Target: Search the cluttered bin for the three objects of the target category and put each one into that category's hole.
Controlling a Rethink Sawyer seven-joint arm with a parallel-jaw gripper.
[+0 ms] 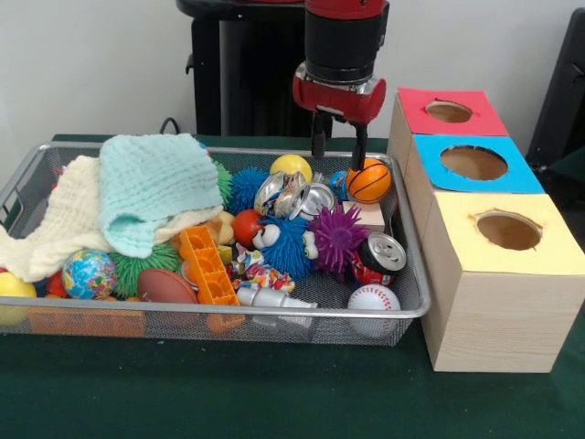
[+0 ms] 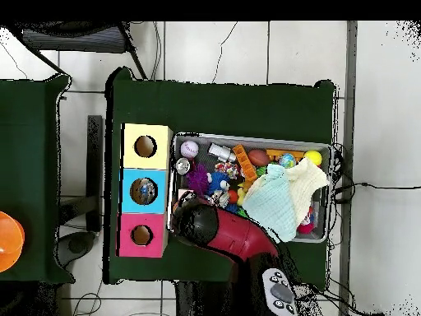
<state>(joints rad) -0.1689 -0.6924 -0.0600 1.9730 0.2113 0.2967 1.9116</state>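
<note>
My gripper point(image 1: 339, 146) hangs open over the far right corner of the wire mesh bin point(image 1: 274, 314), with nothing between its fingers. A small orange basketball point(image 1: 368, 180) lies just right of and below the right fingertip. Crushed silver cans point(image 1: 292, 194) and a yellow ball point(image 1: 291, 166) lie to its left. Nearer the front are a baseball point(image 1: 373, 298), a red soda can point(image 1: 376, 256), a purple spiky ball point(image 1: 337, 236), a brown football point(image 1: 166, 286) and a globe ball point(image 1: 89, 273). In the overhead view the red arm point(image 2: 226, 234) covers the gripper and that corner of the bin.
Wooden boxes stand in a row right of the bin, with a red-topped hole point(image 1: 449, 112), a blue-topped hole point(image 1: 473, 163) and a yellow-topped hole point(image 1: 508, 230). Mint and cream cloths point(image 1: 137, 197) cover the bin's left part. An orange plastic block point(image 1: 208, 267) lies mid-bin.
</note>
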